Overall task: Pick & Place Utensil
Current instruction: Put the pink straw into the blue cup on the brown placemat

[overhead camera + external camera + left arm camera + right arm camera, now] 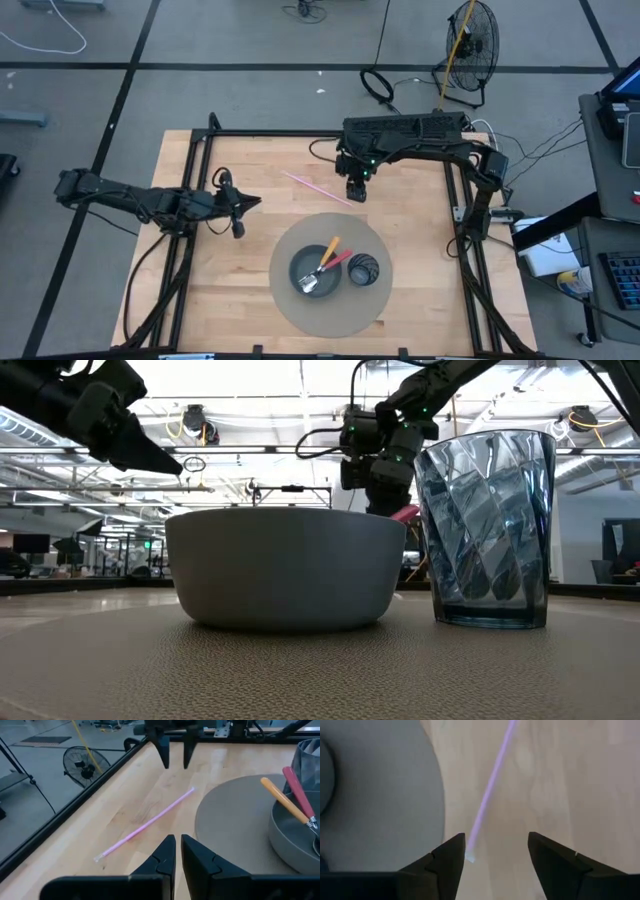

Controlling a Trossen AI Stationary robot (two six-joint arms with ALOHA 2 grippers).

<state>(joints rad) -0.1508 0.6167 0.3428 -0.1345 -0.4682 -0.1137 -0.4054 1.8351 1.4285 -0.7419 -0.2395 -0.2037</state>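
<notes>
A: Where's the straw (315, 187)?
B: Flat on the bare wood of the table (215, 290), behind the round mat (290, 308). Long axis diagonal: one end toward the back-left, the other near the mat's edge.
A: Right gripper (356, 196)?
B: Over that near end, fingers spread, nothing between them.
A: Left gripper (251, 201)?
B: Well off to the left, fingers closed, empty.
A: On the mat?
B: A bowl (316, 269) holding two utensils, orange handle (330, 248) and red handle (337, 260), both leaning toward the back-right. A cup (364, 269) just beside it.
</notes>
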